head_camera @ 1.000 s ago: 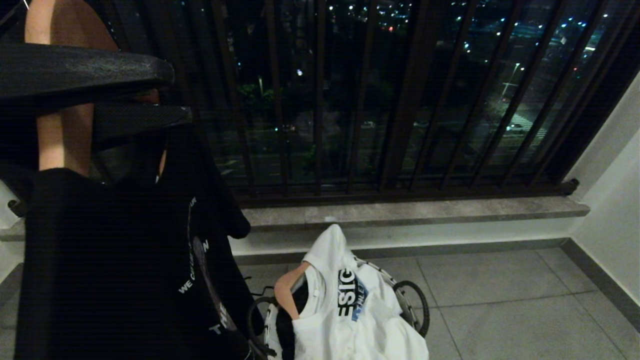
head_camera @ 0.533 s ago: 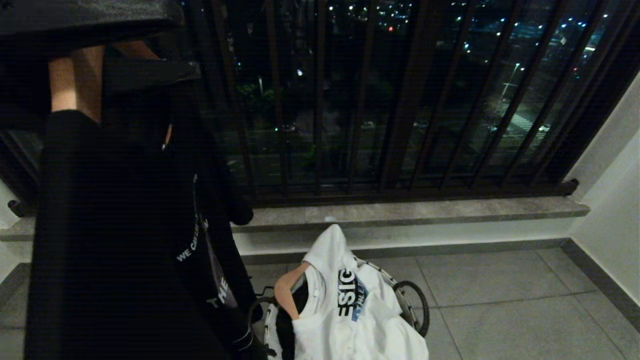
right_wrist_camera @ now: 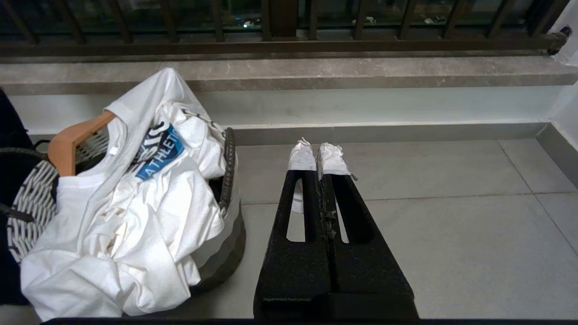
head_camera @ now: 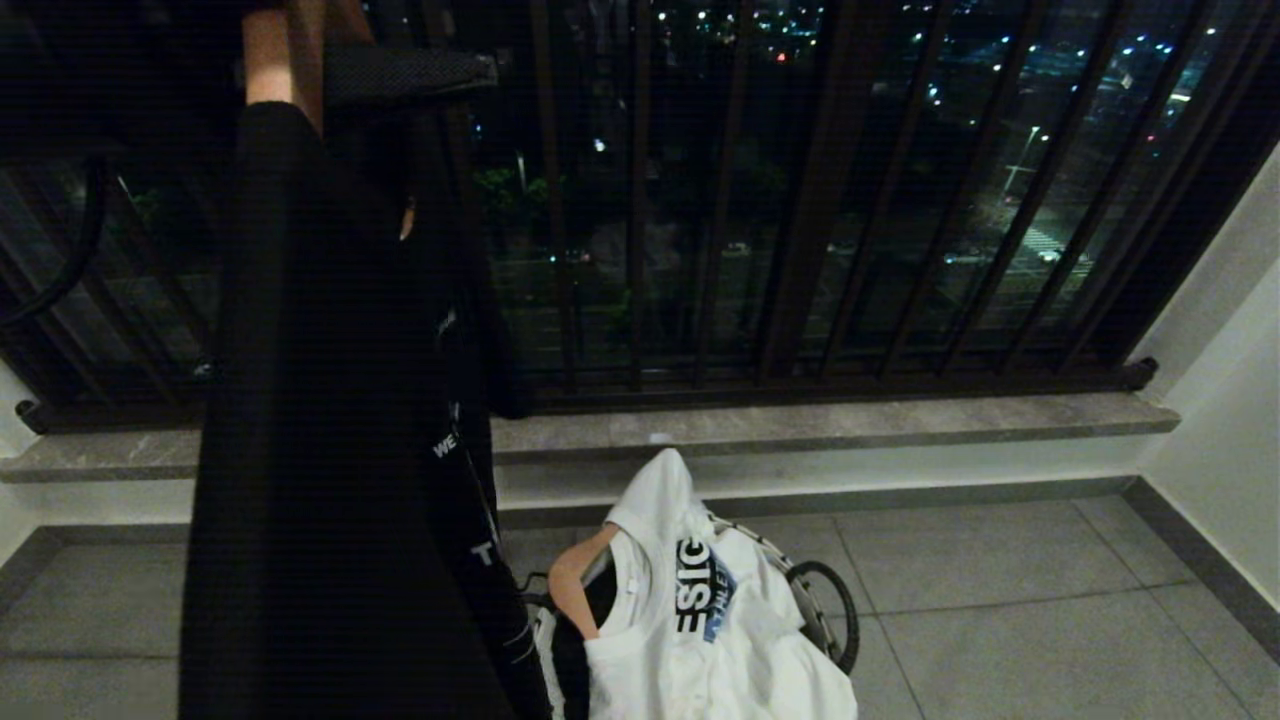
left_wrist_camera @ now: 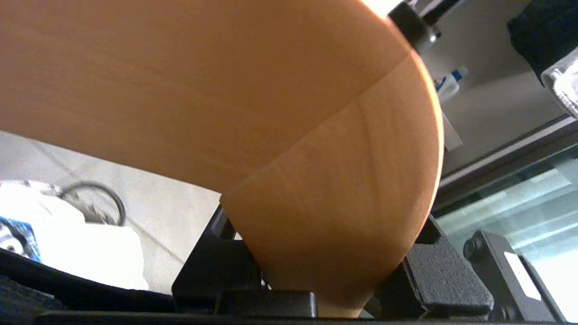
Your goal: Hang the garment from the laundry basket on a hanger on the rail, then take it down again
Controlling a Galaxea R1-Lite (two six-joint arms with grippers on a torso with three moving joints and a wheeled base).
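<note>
The left gripper (head_camera: 300,60) is sitting in the upper left of the head view, and its fingers (head_camera: 410,75) are squeezing the wooden hanger (left_wrist_camera: 280,135). A black shirt (head_camera: 330,430) is hanging down from that hanger, filling the left side of the frame all the way to the bottom edge. The rail is not showing in any view.

The laundry basket (right_wrist_camera: 228,180) is standing on the tiled floor (head_camera: 1000,600) at the bottom middle of the head view. A white shirt (head_camera: 700,620) on a second wooden hanger (head_camera: 575,580) is lying in it and spilling over the rim.

The right gripper (right_wrist_camera: 318,158) is resting low beside the basket, pinched together and carrying nothing.

The shirt looks soft, floppy and light, so it will probably be swinging and could be sliding off. The hanger is hard and smooth. The best place to be holding looks like the thick wooden middle near the hook, not the cloth.
</note>
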